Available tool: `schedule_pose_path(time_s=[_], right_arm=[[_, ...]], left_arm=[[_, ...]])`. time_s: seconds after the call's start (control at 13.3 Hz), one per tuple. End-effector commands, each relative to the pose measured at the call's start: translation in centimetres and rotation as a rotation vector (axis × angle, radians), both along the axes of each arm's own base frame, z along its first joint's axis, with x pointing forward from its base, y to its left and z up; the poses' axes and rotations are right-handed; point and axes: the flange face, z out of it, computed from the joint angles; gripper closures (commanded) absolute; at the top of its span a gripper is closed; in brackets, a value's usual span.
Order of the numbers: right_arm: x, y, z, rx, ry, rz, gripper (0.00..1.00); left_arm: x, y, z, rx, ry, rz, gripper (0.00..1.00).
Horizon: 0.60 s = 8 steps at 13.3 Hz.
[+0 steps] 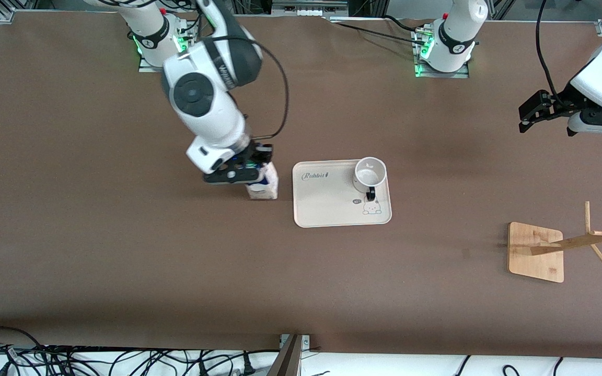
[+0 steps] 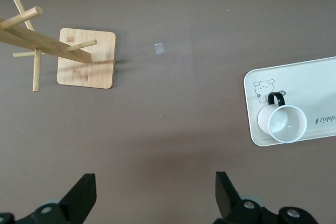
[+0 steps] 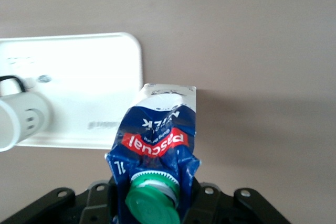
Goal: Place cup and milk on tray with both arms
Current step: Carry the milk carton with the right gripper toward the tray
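The tray [image 1: 332, 206] is taken as the landmark: it lies flat on the table, and the cup [image 1: 369, 174] already stands upright on it, in the corner farther from the front camera and toward the left arm's end, with its handle turned toward the bunny drawing. The milk [image 1: 263, 184] is just beside the tray at its edge toward the right arm's end; whether its base rests on the table or is lifted slightly cannot be told. The right gripper [image 1: 243, 171] has its jaws closed on the upper part of the carton, near the gable and green cap, as the right wrist view [image 3: 152, 192] confirms. The left gripper [image 1: 533, 112] waits high over bare table, well apart from the tray toward the left arm's end, jaws spread fully and holding nothing; the wooden rack [image 1: 537, 251] stands below it, nearer the camera. Risks, as judged: the grip is high on a soft, creased gable, so the carton may swing or slip during transfer. A low carry could catch the base on the tray rim and shift the tray. A release too close to the cup could knock it, and a tilted release could tip the carton.
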Motion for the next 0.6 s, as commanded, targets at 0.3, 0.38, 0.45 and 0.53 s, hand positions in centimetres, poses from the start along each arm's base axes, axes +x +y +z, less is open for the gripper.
schedule_pose_path(time_s=[0.3, 0.38, 0.45, 0.53], right_arm=[[-2.0, 9.9, -4.1, 0.007, -0.036, 0.035, 0.56], [-1.9, 10.0, -4.5, 0.008, -0.042, 0.035, 0.56], [-2.0, 10.2, -5.0, 0.004, -0.046, 0.038, 0.56], [-2.1, 10.3, -5.4, -0.002, -0.047, 0.042, 0.56]], left_arm=[[0.8, -0.2, 0.0, 0.022, -0.011, 0.027, 0.00], [1.1, -0.2, 0.2, 0.021, -0.016, 0.028, 0.00], [1.1, -0.2, 0.2, 0.021, -0.016, 0.028, 0.00], [1.1, -0.2, 0.2, 0.021, -0.017, 0.028, 0.00]])
